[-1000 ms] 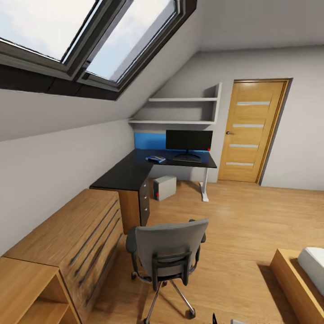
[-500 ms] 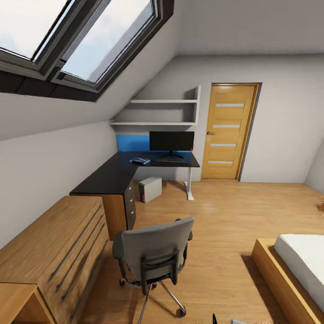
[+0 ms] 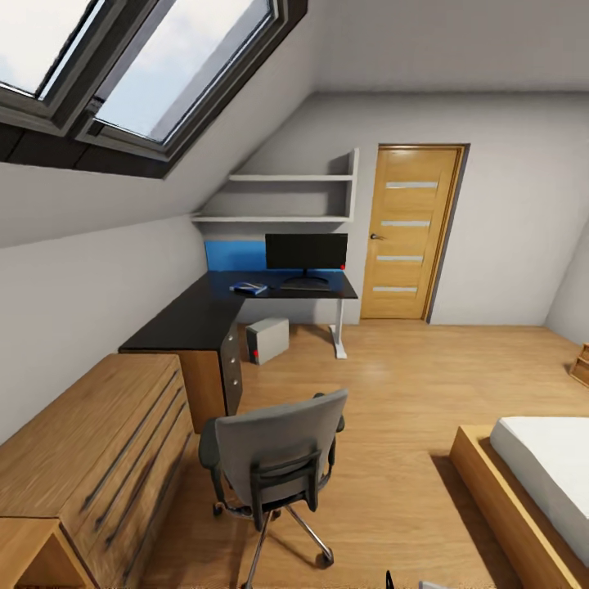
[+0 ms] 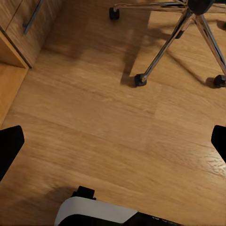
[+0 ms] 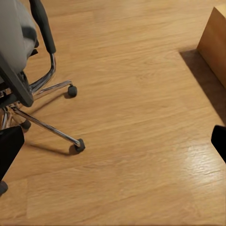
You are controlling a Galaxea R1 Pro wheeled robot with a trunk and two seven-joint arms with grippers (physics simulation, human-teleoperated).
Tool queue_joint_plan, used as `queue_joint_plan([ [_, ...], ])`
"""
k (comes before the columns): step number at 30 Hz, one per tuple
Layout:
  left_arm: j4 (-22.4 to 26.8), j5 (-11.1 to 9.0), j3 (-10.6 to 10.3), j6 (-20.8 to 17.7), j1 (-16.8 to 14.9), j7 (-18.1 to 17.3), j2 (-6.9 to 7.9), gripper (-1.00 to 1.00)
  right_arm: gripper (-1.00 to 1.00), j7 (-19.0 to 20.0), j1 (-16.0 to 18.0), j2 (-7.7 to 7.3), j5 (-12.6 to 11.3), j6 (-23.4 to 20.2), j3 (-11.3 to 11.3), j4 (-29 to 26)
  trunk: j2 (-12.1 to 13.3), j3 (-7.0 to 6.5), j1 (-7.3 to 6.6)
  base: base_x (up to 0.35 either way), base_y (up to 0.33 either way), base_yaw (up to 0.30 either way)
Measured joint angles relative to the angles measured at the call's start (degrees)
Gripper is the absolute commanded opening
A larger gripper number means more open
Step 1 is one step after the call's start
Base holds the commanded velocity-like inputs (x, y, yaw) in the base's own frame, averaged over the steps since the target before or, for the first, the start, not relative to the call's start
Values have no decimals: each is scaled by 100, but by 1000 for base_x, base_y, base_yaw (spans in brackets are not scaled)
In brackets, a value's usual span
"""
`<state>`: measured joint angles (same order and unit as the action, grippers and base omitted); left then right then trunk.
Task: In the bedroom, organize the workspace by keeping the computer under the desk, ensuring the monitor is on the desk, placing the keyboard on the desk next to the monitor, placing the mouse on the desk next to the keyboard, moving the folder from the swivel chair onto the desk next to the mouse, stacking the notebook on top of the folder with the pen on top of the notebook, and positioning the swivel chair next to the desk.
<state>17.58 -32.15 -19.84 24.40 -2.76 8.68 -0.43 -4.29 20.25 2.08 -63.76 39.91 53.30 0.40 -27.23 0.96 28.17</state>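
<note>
About as far ahead as before, swivel chair [image 3: 274, 458]

Open floor on the right, chair in the near path

The direct line to the desk [image 3: 184, 321] is blocked by the swivel chair [image 3: 274, 454], set just beside the wooden drawer cabinet [image 3: 86, 458]. A wide strip of bare floor [image 3: 393, 393] is left between the chair and the bed [image 3: 532, 483]. Under the desk, room is taken by the computer [image 3: 267, 339] and the white leg [image 3: 337, 327]. Chair casters [image 4: 140, 80] are seen near both wrists.
</note>
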Motion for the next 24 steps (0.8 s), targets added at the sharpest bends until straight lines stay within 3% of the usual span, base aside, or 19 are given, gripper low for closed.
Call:
queue_joint_plan([
  [24, 2, 6, -5, 0, 1, 0, 3, 100, 100, -1, 1, 0, 4, 2, 0, 0, 1, 217, 0, 0, 76, 0],
])
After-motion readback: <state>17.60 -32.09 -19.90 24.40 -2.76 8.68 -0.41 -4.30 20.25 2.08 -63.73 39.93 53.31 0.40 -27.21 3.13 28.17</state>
